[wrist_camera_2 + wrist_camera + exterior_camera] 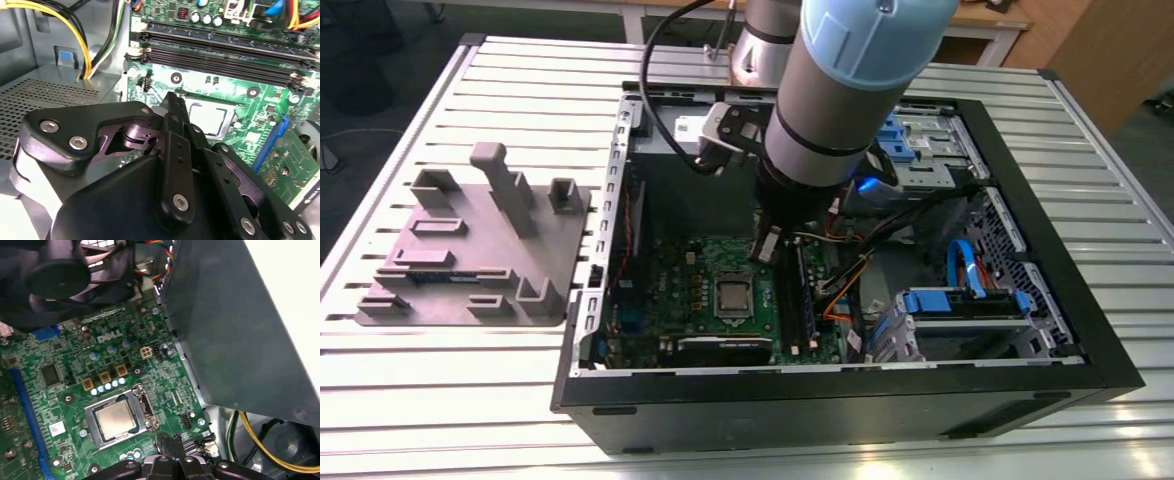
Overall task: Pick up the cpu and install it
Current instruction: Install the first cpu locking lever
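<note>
Hanging inside an open computer case [1067,330] laid on its side on a slatted metal table [427,400], the gripper [771,243] of a pale-blue-jointed robot arm [841,90] is seen above the green motherboard [680,290]. The cpu [734,296], a small square chip with a silvery top, is seated in its socket at the middle of the board, framed by the metal retention bracket [95,412]; it is shown plainly in the first wrist view [116,419] and partly hidden behind the fingers in the second wrist view [207,116]. The black fingers [172,107] are brought together at their tips and nothing is held between them. The gripper is placed close to the socket, just beside the chip and above it, with no contact visible. Two long black memory slots [225,50] are seen beyond the socket, and a blue expansion slot [272,142] runs beside it. Yellow and black cables [95,45] are routed past a grey metal box [235,325] at the board's edge. On the table, at the exterior view's left, a grey plastic fixture tray [467,250] with upright posts is set right beside the case.
</note>
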`<move>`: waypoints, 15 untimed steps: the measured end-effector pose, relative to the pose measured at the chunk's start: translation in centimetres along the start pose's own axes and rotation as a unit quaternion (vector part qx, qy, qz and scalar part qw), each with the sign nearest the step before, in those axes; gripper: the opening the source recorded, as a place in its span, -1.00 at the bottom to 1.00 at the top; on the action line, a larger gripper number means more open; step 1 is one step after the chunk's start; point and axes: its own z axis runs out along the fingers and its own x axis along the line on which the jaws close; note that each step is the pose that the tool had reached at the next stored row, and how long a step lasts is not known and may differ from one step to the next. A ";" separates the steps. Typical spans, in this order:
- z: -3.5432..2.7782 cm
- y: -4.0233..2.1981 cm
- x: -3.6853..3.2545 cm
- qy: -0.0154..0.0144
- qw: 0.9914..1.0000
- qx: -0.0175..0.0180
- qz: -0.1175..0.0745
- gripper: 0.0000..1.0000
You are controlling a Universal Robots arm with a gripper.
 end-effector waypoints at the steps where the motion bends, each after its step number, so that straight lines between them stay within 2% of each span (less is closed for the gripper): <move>1: -0.01 -0.03 0.08 0.000 1.000 0.000 -0.001 -0.79; 7: -0.07 -0.15 0.43 0.001 1.000 -0.001 -0.004 -0.79; 15: -0.07 -0.16 0.44 0.001 1.000 -0.001 -0.005 -0.79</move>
